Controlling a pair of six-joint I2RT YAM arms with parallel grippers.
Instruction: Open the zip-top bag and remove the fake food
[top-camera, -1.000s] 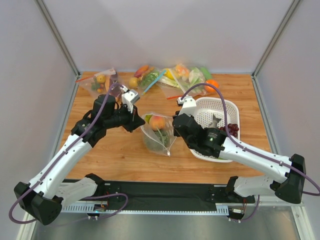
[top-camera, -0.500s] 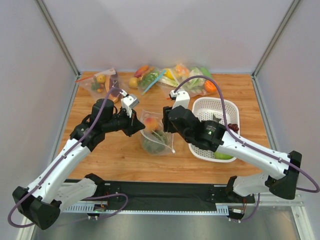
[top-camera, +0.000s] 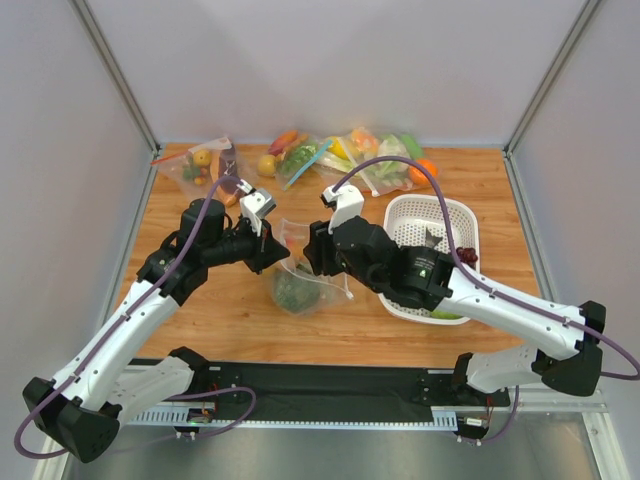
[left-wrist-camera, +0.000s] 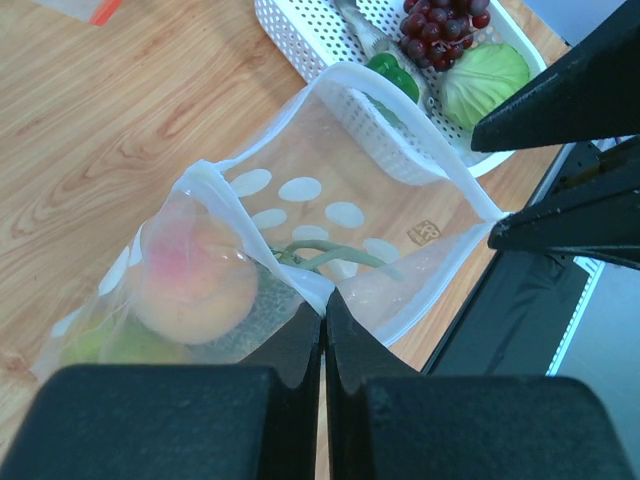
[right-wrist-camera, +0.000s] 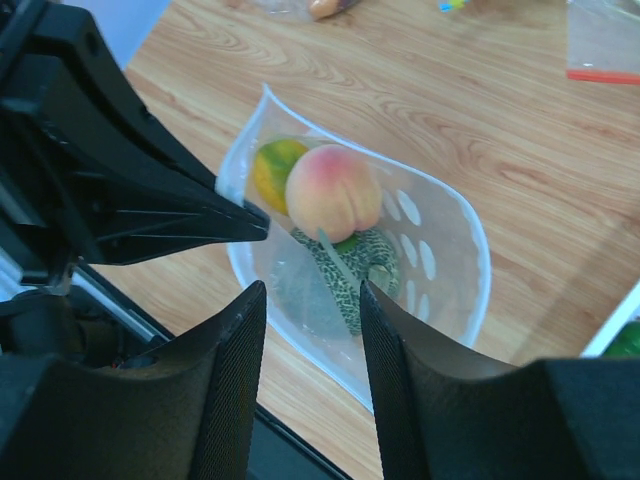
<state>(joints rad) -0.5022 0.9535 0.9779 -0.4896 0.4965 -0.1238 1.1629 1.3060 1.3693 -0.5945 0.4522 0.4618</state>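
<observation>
Though clear, white-dotted bag (left-wrist-camera: 345, 215), seemingly agape.

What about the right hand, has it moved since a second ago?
Yes. In the top view the right hand has shifted left, away from the white basket, and now sits open over the zip-top bag.

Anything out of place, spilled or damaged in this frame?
Nothing stands out. The left gripper pinches the rim of the bag, whose mouth gapes. The peach, yellow fruit and green ball sit inside, nothing spilled. The right gripper hangs open over the mouth.
</observation>
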